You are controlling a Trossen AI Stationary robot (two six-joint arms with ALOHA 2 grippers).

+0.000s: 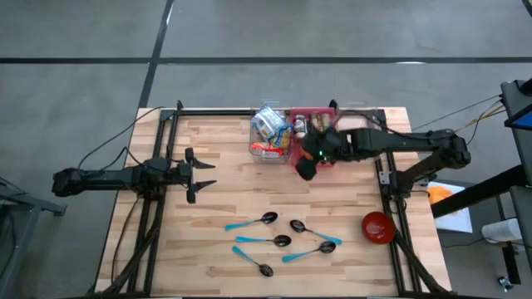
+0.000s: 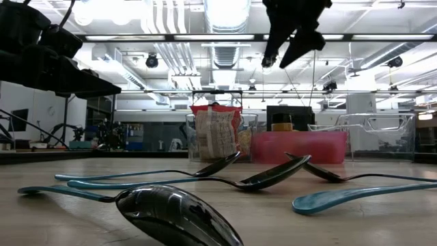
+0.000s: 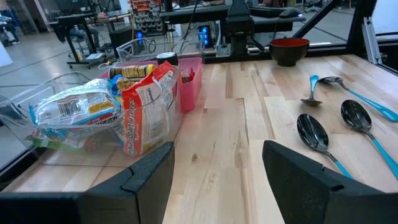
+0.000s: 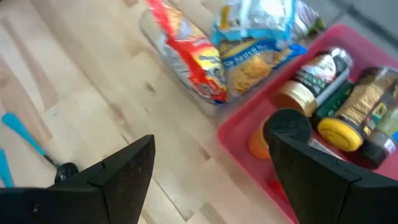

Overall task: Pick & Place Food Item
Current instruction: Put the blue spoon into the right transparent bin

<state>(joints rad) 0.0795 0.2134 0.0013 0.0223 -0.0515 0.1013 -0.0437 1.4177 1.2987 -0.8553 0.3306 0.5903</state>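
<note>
Jars point(image 4: 329, 93) crowd the pink bin point(image 4: 249, 134), labels blurred, rim cut off.

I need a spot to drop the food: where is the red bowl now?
In the high view the red bowl sits alone at the table's near right corner, right of the spoons and well clear of the pink bin at the far edge.
</note>
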